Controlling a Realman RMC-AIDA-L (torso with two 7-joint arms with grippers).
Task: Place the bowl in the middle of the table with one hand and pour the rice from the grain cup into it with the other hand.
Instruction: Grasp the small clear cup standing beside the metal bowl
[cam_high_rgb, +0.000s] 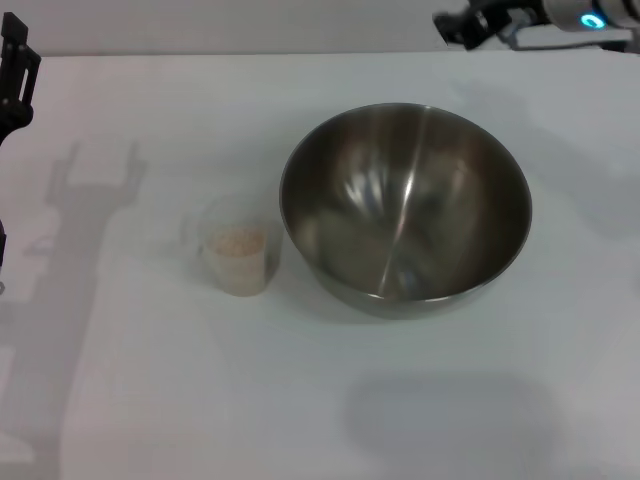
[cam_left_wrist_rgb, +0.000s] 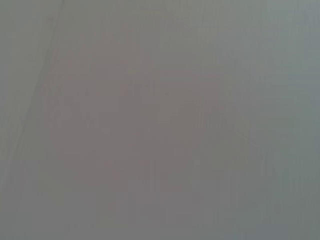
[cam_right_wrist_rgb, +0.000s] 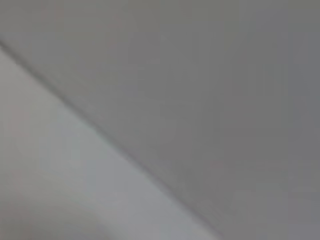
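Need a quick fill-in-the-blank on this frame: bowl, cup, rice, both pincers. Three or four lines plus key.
1. The rice sits inside the ____, not in the bowl.
2. The grain cup stands on the table to the robot's ____ of the bowl.
3. The inside of the bowl is ____ of rice.
4. The left pincer and right pincer are each holding ____.

Missing words: grain cup; left; empty; nothing

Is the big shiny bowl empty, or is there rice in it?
Empty. The bowl shows only bare shiny metal inside; the rice sits in the grain cup beside it.
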